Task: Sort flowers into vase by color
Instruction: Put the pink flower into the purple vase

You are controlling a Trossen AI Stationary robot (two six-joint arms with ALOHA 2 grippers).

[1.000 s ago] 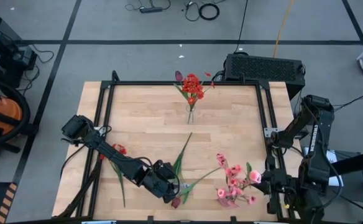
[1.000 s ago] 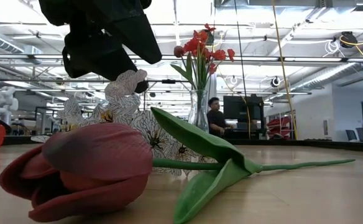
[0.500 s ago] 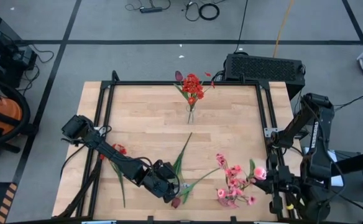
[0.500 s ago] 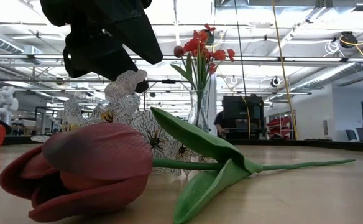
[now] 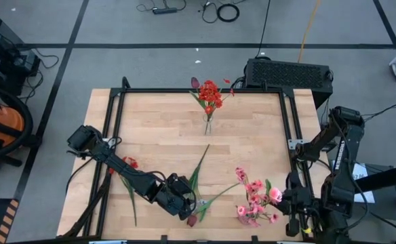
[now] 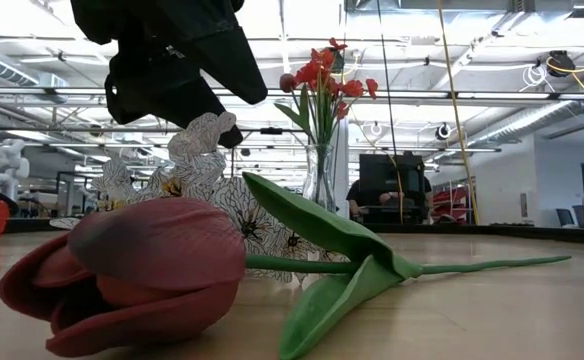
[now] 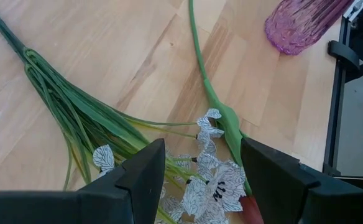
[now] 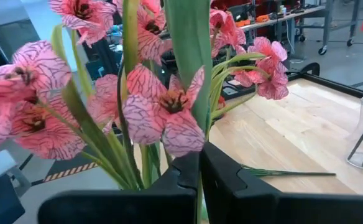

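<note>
Because the pink flowers (image 8: 150,106) are clamped by their stems between the closed fingers of the right end effector (image 5: 287,203), well above the bench's near right edge, the largest risk is judged to lie with that bunch: the heads are wide and top-heavy, so a stem could slide through the grip or catch on the bench frame (image 5: 293,146) when it is carried. A smaller risk is judged at the left end effector (image 7: 201,186), which is held part open just above the white flowers (image 7: 215,186) and grips nothing; the white blooms, the dark red tulip (image 6: 132,270) and the green grassy stems (image 7: 76,124) lie tangled together, so two stems could be gathered at once and colours mixed.

One bench (image 5: 157,135) is seen. One vase can be counted: one clear vase (image 5: 207,124) at the far middle, holding the bright red flowers (image 5: 210,93). One tulip lies loose, and one more red flower (image 5: 131,163) lies near the left arm. The single blooms in each bunch cannot be counted reliably.
</note>
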